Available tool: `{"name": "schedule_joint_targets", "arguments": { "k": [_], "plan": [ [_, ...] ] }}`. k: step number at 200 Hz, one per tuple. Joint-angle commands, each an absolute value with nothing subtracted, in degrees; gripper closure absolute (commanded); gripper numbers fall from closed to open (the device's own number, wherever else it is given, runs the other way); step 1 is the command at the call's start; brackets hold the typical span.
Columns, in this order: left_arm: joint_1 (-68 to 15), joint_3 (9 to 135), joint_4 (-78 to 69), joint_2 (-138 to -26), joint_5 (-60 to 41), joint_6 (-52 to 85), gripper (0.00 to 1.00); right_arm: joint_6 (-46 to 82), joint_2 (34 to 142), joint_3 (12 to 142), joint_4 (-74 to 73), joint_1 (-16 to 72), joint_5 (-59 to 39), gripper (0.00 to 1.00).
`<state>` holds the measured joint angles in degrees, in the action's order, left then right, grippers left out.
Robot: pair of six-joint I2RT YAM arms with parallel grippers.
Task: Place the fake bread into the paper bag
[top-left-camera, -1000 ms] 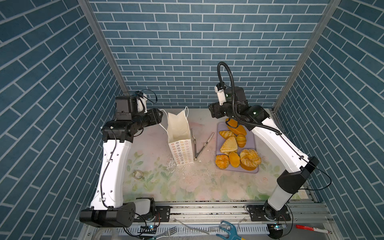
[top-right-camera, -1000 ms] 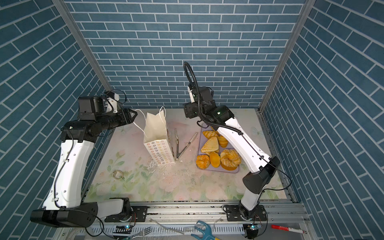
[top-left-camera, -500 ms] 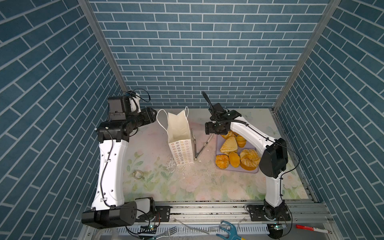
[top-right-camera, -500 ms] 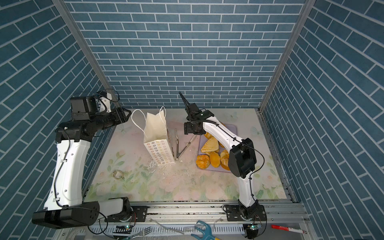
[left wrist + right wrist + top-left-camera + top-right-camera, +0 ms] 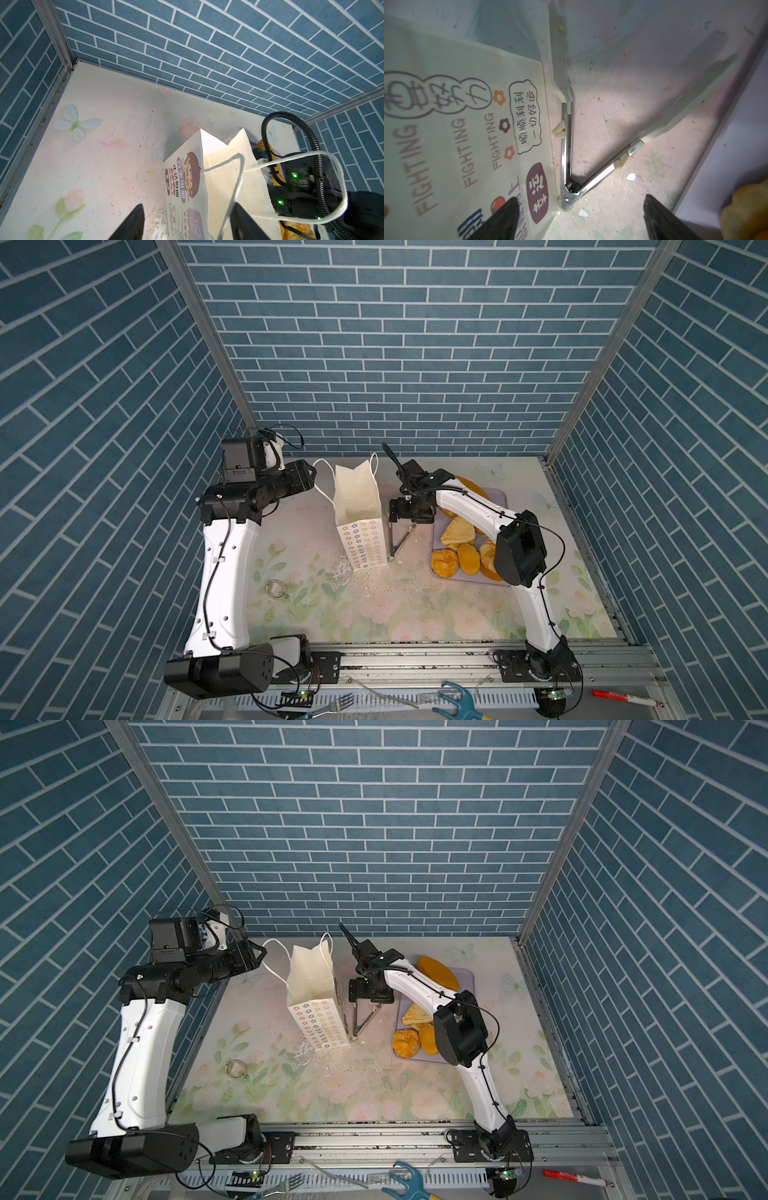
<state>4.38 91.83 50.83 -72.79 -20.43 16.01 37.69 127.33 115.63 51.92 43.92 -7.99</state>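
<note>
Hovering low over steel V-shaped tongs with white tips, right gripper has its fingers spread wide, empty. Tongs lie flat between the tall white paper bag and the flat lavender tray. Golden-orange toy bread sits on that tray, none visible in bag. Left gripper parted, nothing pinched; bag's white cord handle runs past one finger, contact unclear. Bread looks light, smooth, rounded, probably slippery: pinch across the narrow middle. Bag is thin and tippy: steady it at the rim.
</note>
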Motion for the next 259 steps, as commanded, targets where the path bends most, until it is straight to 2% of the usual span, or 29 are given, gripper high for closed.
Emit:
{"name": "schedule_joint_targets", "arguments": {
  "k": [1,104,182,259],
  "plan": [
    [4.73,90.72,49.57,-71.50,-20.50,15.74,0.33,40.63,130.09,117.62,56.19,44.38,-8.57,0.07],
    [4.75,89.72,49.66,-70.63,-19.61,15.67,0.33,37.78,135.25,121.71,61.12,43.86,-5.36,0.06],
    [4.75,88.89,48.86,-70.32,-19.99,15.81,0.33,33.15,135.77,122.26,65.83,42.90,-0.31,0.12],
    [4.75,87.78,48.21,-69.70,-20.18,16.02,0.33,32.11,139.56,126.43,68.46,42.89,-0.49,0.11]
  ]
}}
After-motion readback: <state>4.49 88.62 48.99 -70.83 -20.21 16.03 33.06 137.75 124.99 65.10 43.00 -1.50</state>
